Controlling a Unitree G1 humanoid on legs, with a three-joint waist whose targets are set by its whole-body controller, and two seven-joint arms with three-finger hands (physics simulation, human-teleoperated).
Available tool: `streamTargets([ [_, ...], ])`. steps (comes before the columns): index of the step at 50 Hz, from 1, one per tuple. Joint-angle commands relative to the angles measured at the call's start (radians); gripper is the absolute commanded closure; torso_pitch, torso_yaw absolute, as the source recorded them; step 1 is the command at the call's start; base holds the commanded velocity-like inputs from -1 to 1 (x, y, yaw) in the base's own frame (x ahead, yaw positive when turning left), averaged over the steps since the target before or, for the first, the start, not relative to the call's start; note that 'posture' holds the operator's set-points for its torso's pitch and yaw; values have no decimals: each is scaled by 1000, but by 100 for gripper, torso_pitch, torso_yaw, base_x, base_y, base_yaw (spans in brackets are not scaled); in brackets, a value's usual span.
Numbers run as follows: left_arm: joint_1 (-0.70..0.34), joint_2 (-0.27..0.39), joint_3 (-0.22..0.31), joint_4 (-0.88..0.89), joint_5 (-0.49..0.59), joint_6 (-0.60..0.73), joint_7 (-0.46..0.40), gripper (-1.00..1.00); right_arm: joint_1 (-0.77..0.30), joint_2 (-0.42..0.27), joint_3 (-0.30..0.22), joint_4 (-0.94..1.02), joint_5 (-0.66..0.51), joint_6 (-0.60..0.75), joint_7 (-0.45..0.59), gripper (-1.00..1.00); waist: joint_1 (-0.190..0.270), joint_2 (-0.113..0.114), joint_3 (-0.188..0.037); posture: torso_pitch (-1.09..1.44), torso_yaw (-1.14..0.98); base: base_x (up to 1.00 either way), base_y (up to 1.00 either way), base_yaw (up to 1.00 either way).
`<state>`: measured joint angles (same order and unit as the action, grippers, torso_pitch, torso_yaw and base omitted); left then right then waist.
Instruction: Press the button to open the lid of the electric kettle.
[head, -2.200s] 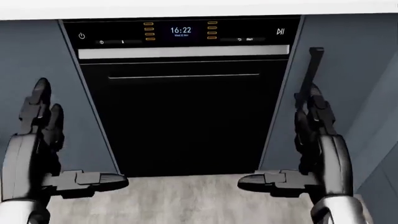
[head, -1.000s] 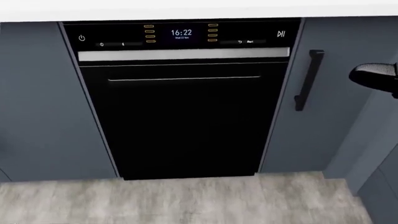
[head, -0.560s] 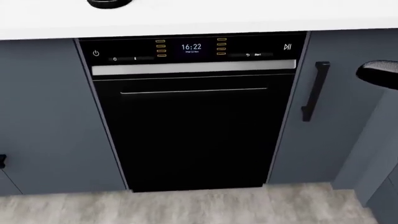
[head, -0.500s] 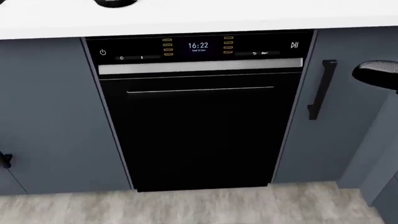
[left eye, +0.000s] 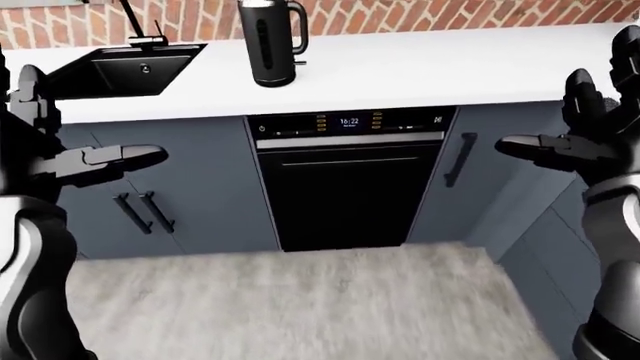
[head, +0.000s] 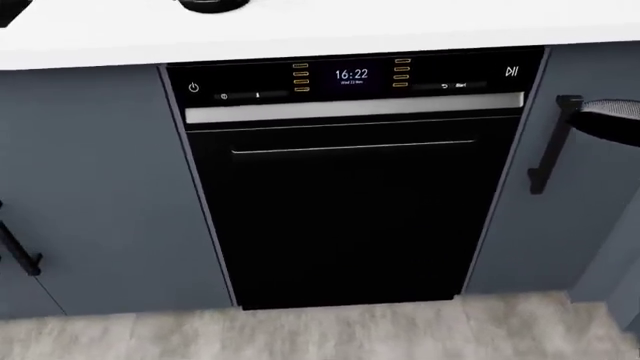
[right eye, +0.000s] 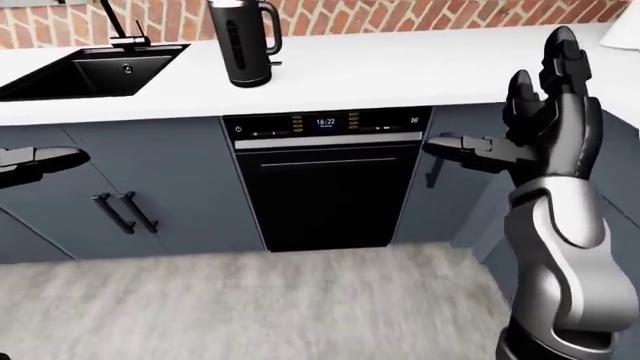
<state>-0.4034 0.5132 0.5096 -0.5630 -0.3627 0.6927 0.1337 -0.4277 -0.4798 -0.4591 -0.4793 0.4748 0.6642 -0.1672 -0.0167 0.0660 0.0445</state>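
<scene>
White counter (left eye: 420, 71) across the top. Electric kettle (left eye: 268, 41) at 11 o'clock, upright, lid closed, button not pressed. Left hand (left eye: 70, 150) at 9 o'clock, right hand (right eye: 535, 131) at 3 o'clock: fingers spread, empty, well apart from kettle.

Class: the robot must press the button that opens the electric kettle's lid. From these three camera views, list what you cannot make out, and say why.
- Electric kettle: its top, with the lid and any button, is cut off by the top edge of both eye views.
- Head view: only the kettle's base shows at the top edge.
- Dishwasher panel labels: too small to read, apart from the clock.
- Left hand: largely cut off by the right-eye view's left edge.
- Sink tap: cropped at the top.
</scene>
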Motion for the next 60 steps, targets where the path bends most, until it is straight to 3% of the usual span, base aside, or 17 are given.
streamTargets([
  [1,-16,15,16,-13,5,-18,4,-100,-20,-9,-1,-27,3,-22,5,-100,2,28,-29,0,0,16,20,0],
  [2,-16,15,16,-14,5,-18,4,-100,-20,-9,-1,-27,3,-22,6,-100,8,-2,-26,0,0,16,20,0],
  [4,-14,13,15,-13,7,-20,3,-100,-20,-9,-2,-27,4,-20,6,-100,13,4,-9,0,0,15,20,0],
  [12,-14,14,16,-16,7,-18,3,-100,-18,-6,0,-28,1,-23,9,-100,23,-78,0,0,0,19,18,0],
  [15,-14,13,16,-18,6,-17,3,-100,-19,-6,-1,-29,1,-23,9,-100,25,-147,-20,0,0,22,15,0],
  [16,-15,13,16,-19,6,-16,3,-100,-19,-6,-1,-28,1,-24,9,-100,13,-102,-9,0,0,22,13,0],
  [19,-14,13,15,-19,6,-16,3,-100,-18,-5,0,-29,0,-24,9,-100,14,-119,-15,0,0,23,14,0],
  [23,-17,14,15,-19,6,-15,3,-100,-19,-5,-1,-28,1,-24,10,-100,11,-81,-5,0,0,22,14,0],
  [27,-19,15,15,-17,6,-14,3,-100,-21,-6,0,-30,3,-20,9,-100,-1,17,-20,0,0,22,14,0],
  [37,-15,14,16,-21,5,-13,2,-100,-18,-5,1,-33,1,-18,10,-100,26,-58,-5,0,0,22,14,0],
  [41,-14,14,17,-21,6,-14,1,-100,-16,-2,2,-36,0,-18,10,-100,32,-148,-24,0,0,23,14,0],
  [42,-14,14,17,-21,6,-15,1,-100,-16,-2,3,-37,0,-18,10,-100,20,-100,-14,0,0,23,14,0],
  [44,-14,14,17,-21,5,-14,1,-100,-16,-1,3,-36,-1,-18,11,-100,18,-123,-17,0,0,22,14,0],
  [49,-16,14,16,-19,6,-15,0,-100,-17,0,3,-37,-1,-16,10,-100,10,-80,-5,0,0,23,14,0],
  [54,-18,15,16,-17,6,-15,1,-100,-21,-1,2,-40,3,-8,6,-100,-5,21,-36,0,0,23,15,0],
  [56,-17,15,16,-17,6,-15,2,-100,-21,-1,2,-41,4,-7,6,-100,7,13,-9,0,0,23,17,0],
  [60,-16,14,15,-16,7,-16,1,-100,-22,-1,3,-41,6,-7,6,-100,20,-28,-14,0,0,22,16,0],
])
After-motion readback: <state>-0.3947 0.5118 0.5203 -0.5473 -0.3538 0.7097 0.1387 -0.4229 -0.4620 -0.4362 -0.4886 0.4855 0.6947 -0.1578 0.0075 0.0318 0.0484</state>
